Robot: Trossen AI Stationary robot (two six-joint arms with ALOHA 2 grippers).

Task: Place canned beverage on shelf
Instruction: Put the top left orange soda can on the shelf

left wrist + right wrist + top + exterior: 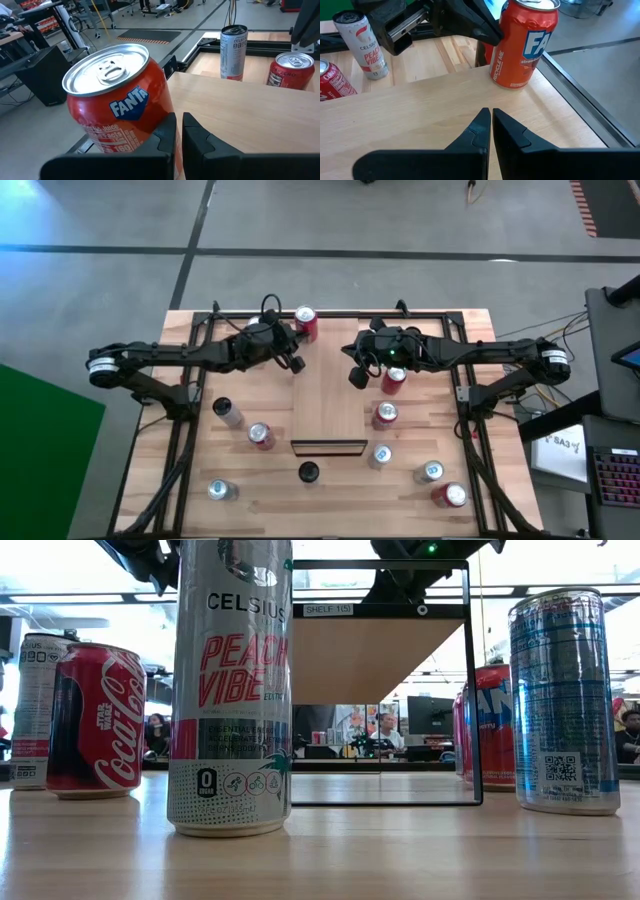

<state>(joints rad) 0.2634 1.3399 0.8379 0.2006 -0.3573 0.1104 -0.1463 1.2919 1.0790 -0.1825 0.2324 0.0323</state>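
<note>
Standing upright on the far end of the shelf (327,395), near its left corner, an orange Fanta can (305,322) is sitting with nothing gripping it. Hovering just beside it, the left pincer (296,364) is keeping its fingers closed on nothing; in the left wrist view the can (122,107) is filling the space just past the fingertips. Waiting over the shelf's right side, the right pincer (357,377) is also closed and empty. Standing around the shelf on the planked worktop (255,490) are other cans, among them a tall Celsius can (231,690) and a red Coca-Cola can (97,720).
</note>
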